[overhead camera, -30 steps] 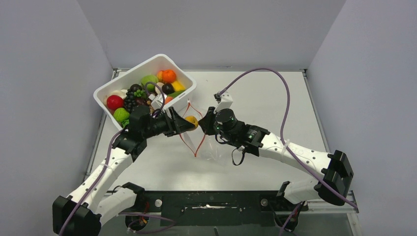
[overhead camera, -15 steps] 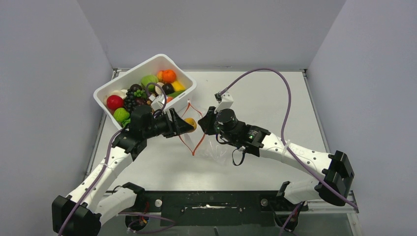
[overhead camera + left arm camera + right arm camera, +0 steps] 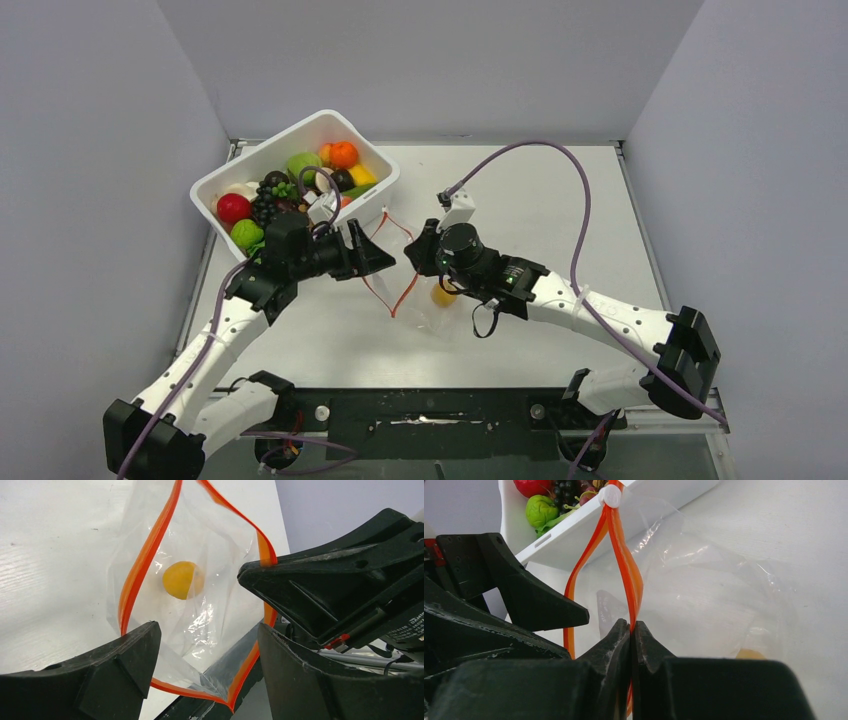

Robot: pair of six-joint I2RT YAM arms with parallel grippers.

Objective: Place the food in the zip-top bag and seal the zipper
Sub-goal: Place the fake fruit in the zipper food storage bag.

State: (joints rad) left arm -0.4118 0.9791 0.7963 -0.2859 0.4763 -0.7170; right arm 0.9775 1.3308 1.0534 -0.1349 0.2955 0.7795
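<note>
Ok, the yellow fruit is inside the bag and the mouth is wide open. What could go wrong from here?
The left gripper stands open right at the mouth of the zip-top bag. If it pulls back, a finger could catch the zipper and drag the bag.
The right gripper pinches only one side of the zipper, so the mouth gapes. If the bag tips, the yellow fruit may roll out before sealing.

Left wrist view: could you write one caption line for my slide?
Open left gripper faces the zip-top bag, round yellow food lying inside, zipper unsealed.
</note>
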